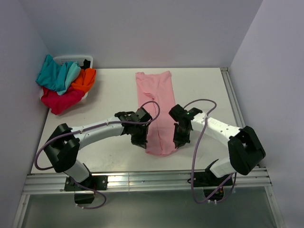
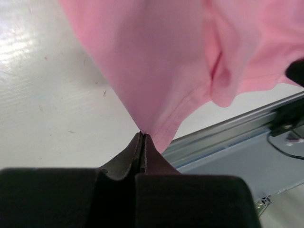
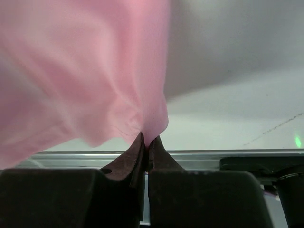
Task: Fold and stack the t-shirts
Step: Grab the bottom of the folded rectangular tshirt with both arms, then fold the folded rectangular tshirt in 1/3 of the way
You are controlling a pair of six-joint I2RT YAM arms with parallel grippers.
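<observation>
Near the table (image 1: 109,95) front, we had the left gripper (image 1: 141,141) and right gripper (image 1: 179,141) each clamped on the pink tee (image 1: 153,92) near end, starting a fold; next, we judged, lift evenly and carry it back.

pink tee (image 1: 153,102), long narrow strip at centre, teal tee (image 1: 54,73), orange tee (image 1: 84,80), crimson tee (image 1: 61,99) heaped far left
</observation>
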